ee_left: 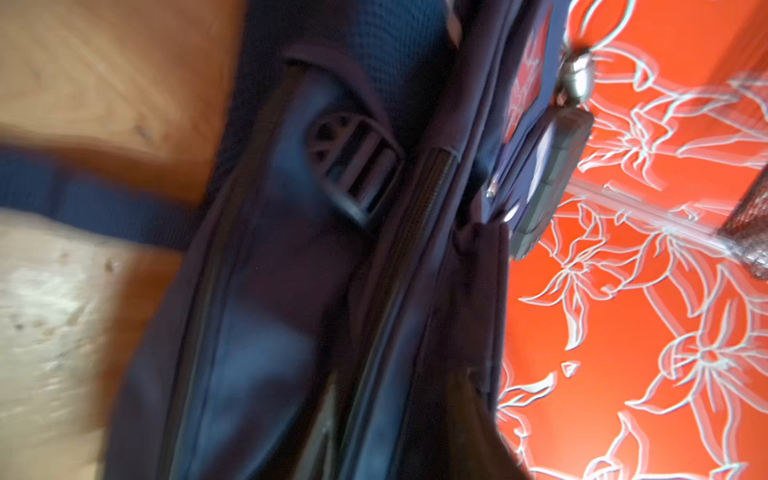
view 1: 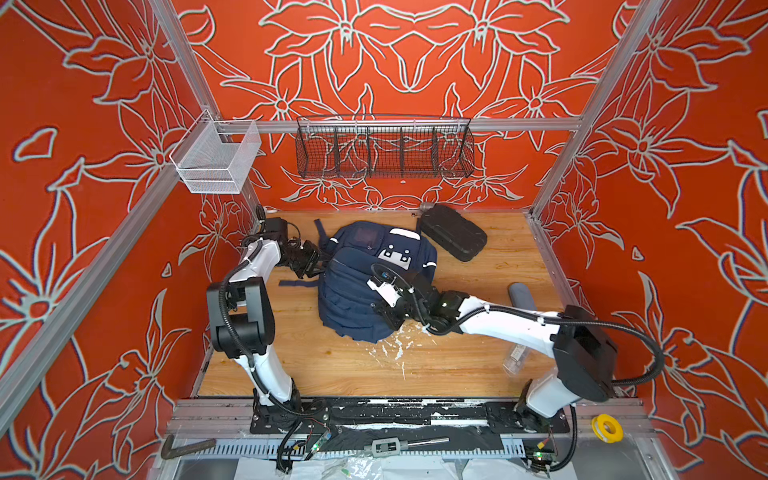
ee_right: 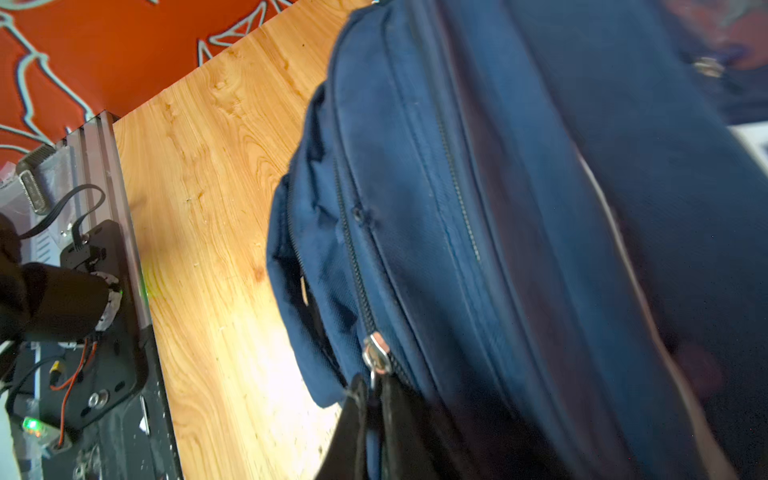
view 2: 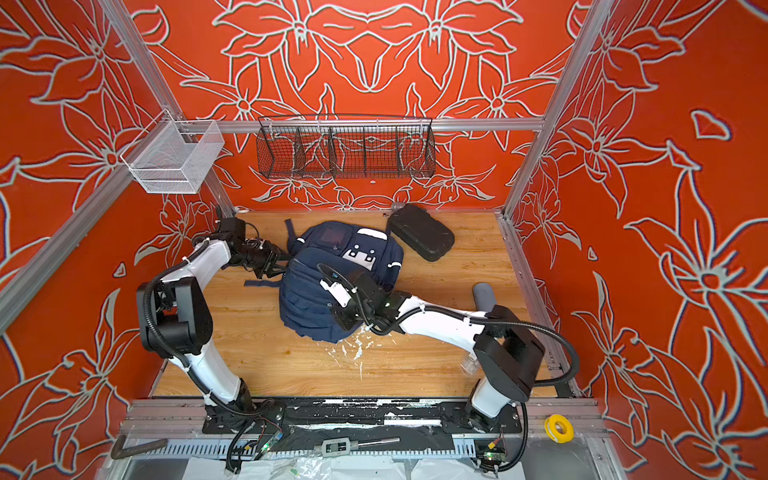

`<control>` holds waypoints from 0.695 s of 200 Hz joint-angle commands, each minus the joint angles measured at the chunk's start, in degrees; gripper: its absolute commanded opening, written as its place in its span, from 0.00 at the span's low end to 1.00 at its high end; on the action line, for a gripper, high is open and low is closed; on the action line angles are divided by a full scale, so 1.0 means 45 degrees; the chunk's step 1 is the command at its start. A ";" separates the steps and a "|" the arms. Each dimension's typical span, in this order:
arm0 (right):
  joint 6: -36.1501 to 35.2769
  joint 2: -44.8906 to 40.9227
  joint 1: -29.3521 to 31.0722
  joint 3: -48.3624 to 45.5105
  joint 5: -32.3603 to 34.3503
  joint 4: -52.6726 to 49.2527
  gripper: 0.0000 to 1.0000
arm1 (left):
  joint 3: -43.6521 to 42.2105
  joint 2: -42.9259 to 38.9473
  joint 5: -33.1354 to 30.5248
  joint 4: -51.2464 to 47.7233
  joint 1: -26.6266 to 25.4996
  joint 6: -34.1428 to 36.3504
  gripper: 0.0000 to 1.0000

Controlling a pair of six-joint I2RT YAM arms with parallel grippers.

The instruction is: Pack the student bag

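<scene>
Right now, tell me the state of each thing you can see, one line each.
student bag, lying on the table, front up.
right gripper, shut on the zip pull.
left gripper, at the bag's left edge; open or shut unclear.
black case, closed, lying at the back of the table.
wire basket, hanging on the back rail.

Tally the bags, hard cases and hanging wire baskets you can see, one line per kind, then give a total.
Bags: 1, the navy student bag
Hard cases: 1, the black case
Hanging wire baskets: 2, the white basket and the black basket
Total: 4
</scene>
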 commanded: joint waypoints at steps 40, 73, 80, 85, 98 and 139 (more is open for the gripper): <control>0.1090 0.1428 -0.0043 0.1688 0.0228 0.1319 0.00 | -0.3188 -0.4298 -0.0507 0.0769 -0.0666 -0.2362 0.62; 0.1046 0.1573 -0.0178 0.1727 -0.0225 0.1636 0.00 | -0.5032 -0.6242 -0.1612 0.1868 -0.2208 -0.4445 0.59; 0.0982 0.1586 -0.0182 0.1732 -0.0419 0.1729 0.00 | -0.5391 -0.6404 -0.1574 0.2299 -0.2313 -0.4867 0.58; 0.0971 0.1587 -0.0182 0.1728 -0.0533 0.1820 0.00 | -0.5614 -0.6464 -0.1585 0.2574 -0.2374 -0.5086 0.57; 0.1017 0.1570 -0.0173 0.1724 -0.0756 0.2029 0.00 | -0.5938 -0.6330 -0.1529 0.2923 -0.2438 -0.5319 0.52; 0.1277 0.1625 -0.0182 0.1766 -0.1006 0.2205 0.00 | -0.6018 -0.5878 -0.1501 0.2976 -0.3047 -0.5473 0.48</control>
